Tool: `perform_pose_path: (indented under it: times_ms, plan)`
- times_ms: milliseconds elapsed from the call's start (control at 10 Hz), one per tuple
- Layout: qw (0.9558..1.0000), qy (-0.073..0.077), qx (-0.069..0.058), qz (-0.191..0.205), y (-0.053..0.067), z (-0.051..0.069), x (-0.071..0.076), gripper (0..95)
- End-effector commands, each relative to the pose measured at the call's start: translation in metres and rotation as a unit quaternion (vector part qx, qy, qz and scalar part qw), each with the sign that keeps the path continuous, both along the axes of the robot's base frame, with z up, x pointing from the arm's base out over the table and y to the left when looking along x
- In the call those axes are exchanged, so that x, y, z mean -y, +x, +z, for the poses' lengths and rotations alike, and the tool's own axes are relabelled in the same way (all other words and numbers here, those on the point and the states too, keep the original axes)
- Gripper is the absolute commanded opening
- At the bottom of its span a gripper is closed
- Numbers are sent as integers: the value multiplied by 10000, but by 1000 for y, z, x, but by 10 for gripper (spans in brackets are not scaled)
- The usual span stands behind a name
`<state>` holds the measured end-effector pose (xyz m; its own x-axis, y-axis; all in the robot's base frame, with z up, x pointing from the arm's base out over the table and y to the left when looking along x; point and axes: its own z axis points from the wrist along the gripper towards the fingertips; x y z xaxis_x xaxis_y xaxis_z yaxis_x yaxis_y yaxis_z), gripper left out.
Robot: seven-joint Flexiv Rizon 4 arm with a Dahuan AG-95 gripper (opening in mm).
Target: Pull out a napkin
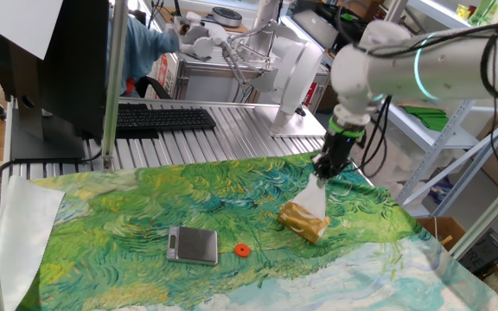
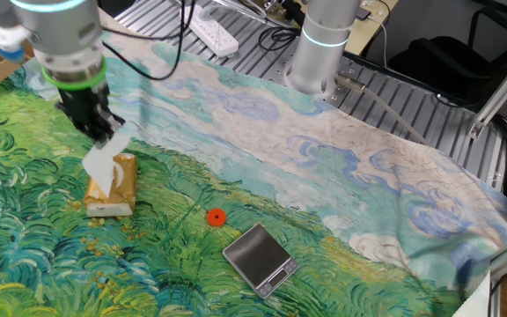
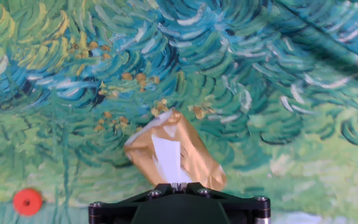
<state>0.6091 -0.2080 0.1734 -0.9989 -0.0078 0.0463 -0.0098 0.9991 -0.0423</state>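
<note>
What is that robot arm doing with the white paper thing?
The robot's gripper is pinching a white napkin and lifting it up out of a golden-brown packet. The napkin stretches from the packet's opening up to the fingers, so its lower end is not yet free. The packet lies on a green and blue painted cloth. A small orange disc and a silver scale sit nearby, untouched.

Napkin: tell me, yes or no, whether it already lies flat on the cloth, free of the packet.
No: the napkin hangs stretched between the gripper and the golden-brown packet.
</note>
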Motion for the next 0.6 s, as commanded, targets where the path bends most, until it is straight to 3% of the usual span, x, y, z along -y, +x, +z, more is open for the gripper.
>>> perform_pose_path:
  times_ms: [100, 300, 600]
  plan:
    - [9999, 0, -103, -99, -9, 26, 6, 0]
    - [9996, -20, -190, -223, -20, 52, 8, 0]
    - [9990, -35, -285, -338, -29, 79, 9, 0]
